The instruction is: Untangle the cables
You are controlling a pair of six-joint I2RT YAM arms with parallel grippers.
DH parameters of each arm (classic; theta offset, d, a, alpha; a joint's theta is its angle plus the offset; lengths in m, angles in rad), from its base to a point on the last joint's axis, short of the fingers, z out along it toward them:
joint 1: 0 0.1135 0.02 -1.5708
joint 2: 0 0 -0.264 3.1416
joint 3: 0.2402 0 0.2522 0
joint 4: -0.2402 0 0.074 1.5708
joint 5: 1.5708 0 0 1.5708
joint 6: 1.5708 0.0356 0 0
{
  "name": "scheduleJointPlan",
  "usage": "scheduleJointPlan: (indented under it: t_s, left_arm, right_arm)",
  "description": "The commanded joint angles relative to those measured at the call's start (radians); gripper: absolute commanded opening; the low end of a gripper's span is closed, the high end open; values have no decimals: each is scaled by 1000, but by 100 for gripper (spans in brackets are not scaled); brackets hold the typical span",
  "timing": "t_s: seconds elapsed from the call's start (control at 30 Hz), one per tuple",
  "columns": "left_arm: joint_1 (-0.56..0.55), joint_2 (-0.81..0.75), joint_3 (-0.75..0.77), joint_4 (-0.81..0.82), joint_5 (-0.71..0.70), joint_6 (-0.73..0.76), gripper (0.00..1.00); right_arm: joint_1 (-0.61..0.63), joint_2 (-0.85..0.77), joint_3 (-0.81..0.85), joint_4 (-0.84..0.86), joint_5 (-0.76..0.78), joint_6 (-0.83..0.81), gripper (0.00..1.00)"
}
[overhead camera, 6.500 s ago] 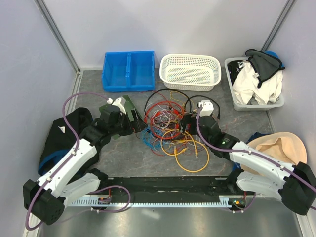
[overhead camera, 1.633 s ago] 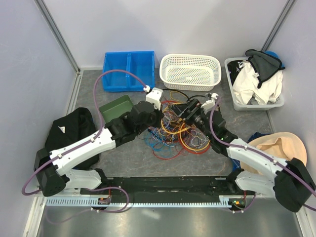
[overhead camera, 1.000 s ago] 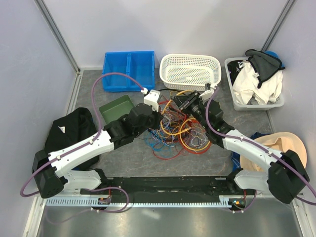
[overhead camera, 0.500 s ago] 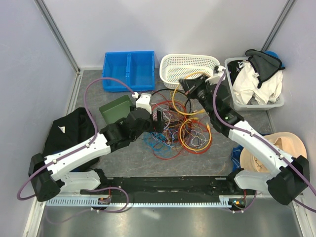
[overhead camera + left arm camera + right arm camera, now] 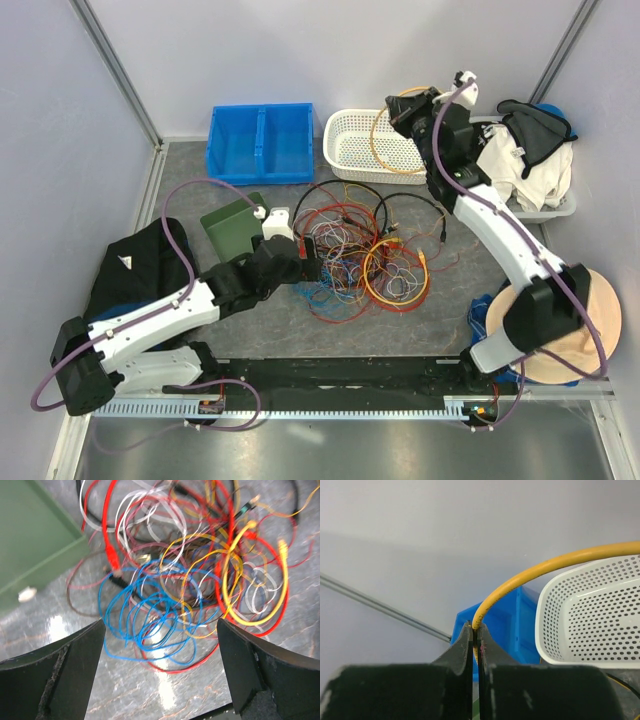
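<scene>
One tangle of cables (image 5: 355,255), its strands too knotted to count, lies on one tabletop (image 5: 400,330); one orange cable (image 5: 540,568) is raised. Two grippers: left gripper (image 5: 318,256), right gripper (image 5: 475,630). One blue bin (image 5: 235,172) with two compartments, one white basket (image 5: 350,168), one green tray (image 5: 228,225), one grey tub (image 5: 555,210), one black bag (image 5: 130,270), one tan hat (image 5: 600,330).

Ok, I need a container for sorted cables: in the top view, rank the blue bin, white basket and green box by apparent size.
1. white basket and blue bin: about alike, the basket partly behind the right arm, so unranked.
2. green box: clearly smallest.
</scene>
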Motion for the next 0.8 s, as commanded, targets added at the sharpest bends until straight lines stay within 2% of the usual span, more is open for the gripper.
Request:
scheduleJointPlan:
  t_s: [0.0,0.13,0.3,0.43,0.6,0.63,0.67,0.7,0.77]
  left_arm:
    - [-3,-17,-38,4,17,-106,99]
    - [-3,-11,-76,7,23,-132,98]
    - [-3,2,-130,20,8,-192,97]
    - [-3,-5,-181,50,5,-240,97]
    - [-2,-10,-208,76,-8,-235,96]
    - [-3,-10,-208,82,-14,-226,96]
    - [-3,-4,-205,84,-17,-223,96]
    - [-1,-2,-202,90,-17,-218,97]
    - [-1,13,-190,104,-5,-182,97]
  right_arm:
    - [-32,166,126,32,-13,9,0]
    - [-51,357,270,45,-52,-5,0]
    - [-55,523,408,95,-36,-51,0]
    - [-64,689,598,70,-33,-69,0]
    - [-65,786,692,50,-38,-120,0]
    - [-65,790,688,55,-39,-129,14]
    - [-65,790,685,50,-35,-146,58]
    - [-64,781,680,39,-20,-161,70]
    - [-62,703,608,33,26,-172,87]
